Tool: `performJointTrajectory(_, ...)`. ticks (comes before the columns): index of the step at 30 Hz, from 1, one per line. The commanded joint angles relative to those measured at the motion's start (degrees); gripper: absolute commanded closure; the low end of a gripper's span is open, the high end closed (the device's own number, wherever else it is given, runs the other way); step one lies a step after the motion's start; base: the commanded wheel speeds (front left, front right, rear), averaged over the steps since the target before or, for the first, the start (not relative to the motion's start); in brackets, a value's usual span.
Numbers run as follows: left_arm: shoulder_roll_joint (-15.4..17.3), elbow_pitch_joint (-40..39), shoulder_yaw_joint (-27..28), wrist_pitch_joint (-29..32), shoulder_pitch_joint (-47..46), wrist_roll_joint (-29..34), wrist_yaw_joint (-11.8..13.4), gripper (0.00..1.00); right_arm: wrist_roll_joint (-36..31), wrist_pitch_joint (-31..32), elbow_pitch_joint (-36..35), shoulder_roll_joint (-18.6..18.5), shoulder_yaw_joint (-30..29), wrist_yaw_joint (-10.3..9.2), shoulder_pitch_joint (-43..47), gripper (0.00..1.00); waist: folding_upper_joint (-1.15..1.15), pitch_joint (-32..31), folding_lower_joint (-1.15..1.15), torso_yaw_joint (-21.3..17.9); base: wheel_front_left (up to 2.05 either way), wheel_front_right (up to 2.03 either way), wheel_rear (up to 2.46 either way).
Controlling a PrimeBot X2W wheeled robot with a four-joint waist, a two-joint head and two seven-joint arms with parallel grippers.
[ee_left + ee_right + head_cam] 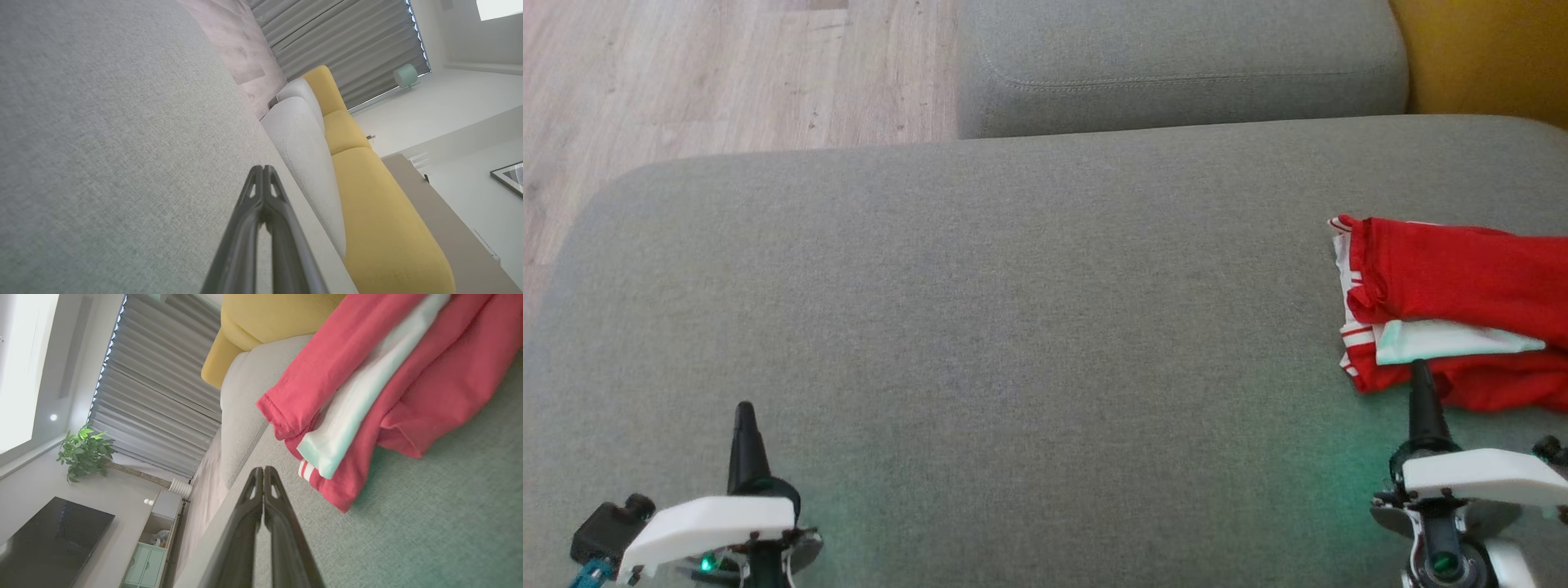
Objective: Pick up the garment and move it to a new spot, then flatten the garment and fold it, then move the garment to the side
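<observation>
Garment (1462, 273), folded, long axis across cushion (1013, 327); lies just ahead of right gripper (1422, 384) (nearer arm). Left gripper (744, 433) well apart. Both claws pinched shut, empty.

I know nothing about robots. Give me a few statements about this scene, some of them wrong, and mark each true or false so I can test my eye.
1. The red garment lies folded on the grey cushion. True.
2. The right gripper is holding the garment. False: it is shut on nothing, just short of the garment.
3. The left gripper is shut. True.
4. The garment lies on the robot's left side. False: it lies on the right.
</observation>
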Motion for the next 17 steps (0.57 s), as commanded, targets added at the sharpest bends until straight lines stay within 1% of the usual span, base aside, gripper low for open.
performJointTrajectory(1, 0.32, -2.04, 1.62, 0.28, -3.20, -1.04, -0.31, 1.00, 1.31, 0.39, -2.32, -0.28, 0.45, -0.03, -2.88, 1.00, 0.00, 0.00, 0.00, -0.01, 0.00, 0.00, 0.00)
performJointTrajectory(17, 0.38, -2.50, 3.21, 2.99, -3.41, -9.85, -0.52, 1.00, 11.56, 2.96, -3.47, -0.32, -0.35, -0.03, -3.01, 1.00, 0.00, -0.05, 0.00, -0.43, 0.00, 0.00, 0.00)
